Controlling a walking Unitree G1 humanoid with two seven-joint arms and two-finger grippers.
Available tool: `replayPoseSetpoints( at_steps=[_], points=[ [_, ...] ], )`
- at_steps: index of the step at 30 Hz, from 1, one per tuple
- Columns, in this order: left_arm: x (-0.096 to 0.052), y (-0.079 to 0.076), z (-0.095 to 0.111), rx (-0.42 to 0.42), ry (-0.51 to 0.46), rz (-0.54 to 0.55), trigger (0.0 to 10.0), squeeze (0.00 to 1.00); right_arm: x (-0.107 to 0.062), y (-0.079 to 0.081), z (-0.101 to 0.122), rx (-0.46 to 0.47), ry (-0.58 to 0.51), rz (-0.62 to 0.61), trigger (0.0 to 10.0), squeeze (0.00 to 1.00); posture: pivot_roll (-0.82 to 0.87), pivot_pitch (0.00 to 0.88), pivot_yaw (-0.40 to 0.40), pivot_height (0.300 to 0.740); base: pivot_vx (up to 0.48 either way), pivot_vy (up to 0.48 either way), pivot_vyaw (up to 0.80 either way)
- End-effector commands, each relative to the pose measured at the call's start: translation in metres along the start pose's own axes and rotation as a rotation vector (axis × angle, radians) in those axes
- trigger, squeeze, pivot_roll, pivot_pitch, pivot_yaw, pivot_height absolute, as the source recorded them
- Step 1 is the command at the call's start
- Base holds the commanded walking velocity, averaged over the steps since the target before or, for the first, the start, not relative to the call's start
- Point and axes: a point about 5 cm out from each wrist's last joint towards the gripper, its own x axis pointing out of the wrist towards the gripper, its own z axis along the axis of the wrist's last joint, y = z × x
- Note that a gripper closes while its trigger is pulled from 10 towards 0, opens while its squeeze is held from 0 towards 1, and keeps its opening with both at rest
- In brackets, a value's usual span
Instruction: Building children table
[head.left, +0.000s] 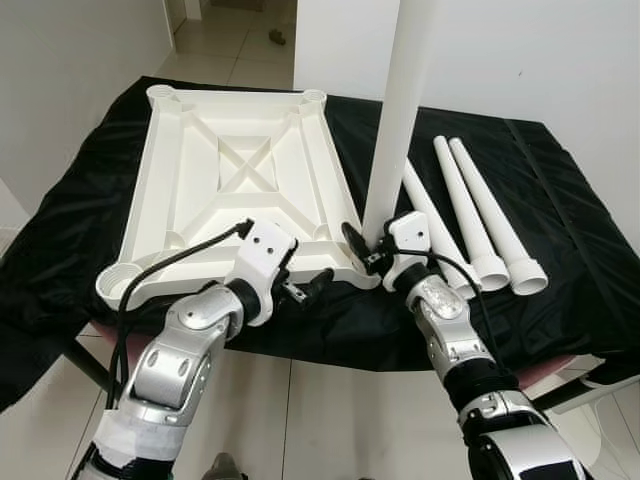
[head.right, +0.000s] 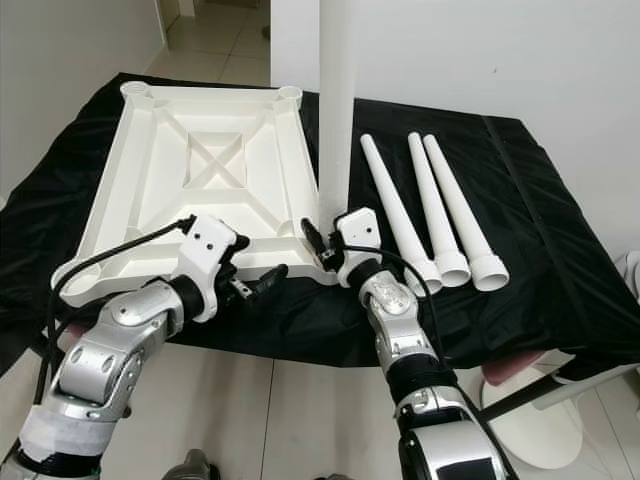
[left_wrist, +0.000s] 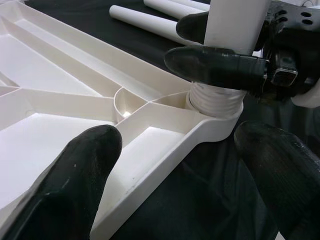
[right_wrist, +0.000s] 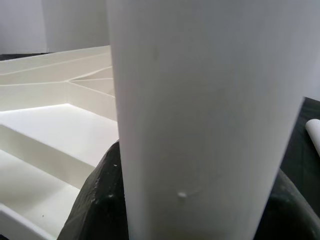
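Note:
An upside-down white tabletop lies on a black cloth. One white leg stands upright in the near right corner socket. My right gripper is shut on this leg just above its threaded base, and the leg looms close in the right wrist view. My left gripper hovers open at the tabletop's front edge, just left of that corner. Its fingers are spread wide with nothing between them. Three loose legs lie side by side to the right.
The black cloth covers the work table and hangs over its near edge. A white wall stands behind, with a tiled floor and doorway at the back left. A white and pink stool sits low at the right.

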Motion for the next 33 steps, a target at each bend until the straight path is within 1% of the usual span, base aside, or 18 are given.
replayPoseSetpoints(
  at_steps=[1,3,5,7,9,14,17,20,23,26,27,29,33],
  points=[
    [-0.001,-0.001,-0.001,0.0,0.014,0.026,10.0,0.0,-0.009,0.009,-0.016,0.029,0.07,0.051,10.0,0.0,0.19,0.076,-0.045,0.74,0.0,0.0,0.0],
    [-0.002,-0.001,0.0,0.001,0.015,0.028,10.0,0.0,-0.012,0.008,-0.019,0.059,0.074,0.034,10.0,0.0,0.19,0.08,-0.046,0.74,0.0,0.0,0.0],
    [-0.002,-0.001,0.0,0.001,0.015,0.028,10.0,0.0,-0.012,0.008,-0.019,0.059,0.074,0.034,10.0,0.0,0.19,0.08,-0.046,0.74,0.0,0.0,0.0],
    [-0.003,-0.001,0.0,0.0,0.015,0.03,10.0,0.0,-0.017,0.006,-0.024,0.126,0.08,0.004,10.0,0.0,0.19,0.084,-0.045,0.74,0.0,0.0,0.0],
    [-0.004,-0.002,0.0,-0.002,0.016,0.032,10.0,0.0,-0.02,0.007,-0.028,0.164,0.088,-0.013,10.0,0.0,0.19,0.088,-0.042,0.74,0.0,0.0,0.0],
    [-0.004,-0.002,0.001,-0.002,0.015,0.03,10.0,0.0,-0.022,0.01,-0.031,0.159,0.102,-0.007,10.0,0.0,0.19,0.089,-0.041,0.74,0.0,0.0,0.0],
    [-0.004,-0.002,0.002,0.001,0.017,0.027,10.0,0.0,-0.022,0.01,-0.036,0.181,0.133,-0.017,10.0,0.0,0.2,0.091,-0.038,0.74,0.0,0.0,0.0],
    [-0.005,-0.002,0.002,0.002,0.018,0.027,10.0,0.0,-0.022,0.009,-0.037,0.184,0.144,-0.025,10.0,0.0,0.2,0.091,-0.038,0.74,0.0,0.0,0.0],
    [-0.005,-0.003,0.001,0.005,0.023,0.024,10.0,0.0,-0.021,0.004,-0.041,0.213,0.192,-0.068,10.0,0.0,0.2,0.09,-0.041,0.74,0.0,0.0,0.0],
    [-0.006,-0.003,0.001,0.005,0.023,0.024,10.0,0.0,-0.021,0.002,-0.043,0.222,0.21,-0.094,10.0,0.0,0.2,0.089,-0.043,0.74,0.0,0.0,0.0],
    [-0.005,-0.003,0.002,0.004,0.023,0.025,10.0,0.0,-0.021,0.0,-0.045,0.237,0.229,-0.12,10.0,0.0,0.2,0.089,-0.043,0.74,0.0,0.0,0.0],
    [-0.006,-0.003,0.002,0.004,0.022,0.026,10.0,0.0,-0.021,-0.001,-0.047,0.263,0.242,-0.147,10.0,0.0,0.2,0.089,-0.045,0.74,0.0,0.0,0.0],
    [-0.006,-0.003,0.002,0.003,0.022,0.026,10.0,0.0,-0.022,-0.002,-0.05,0.276,0.26,-0.167,10.0,0.0,0.2,0.088,-0.046,0.74,0.0,0.0,0.0]
  ],
)
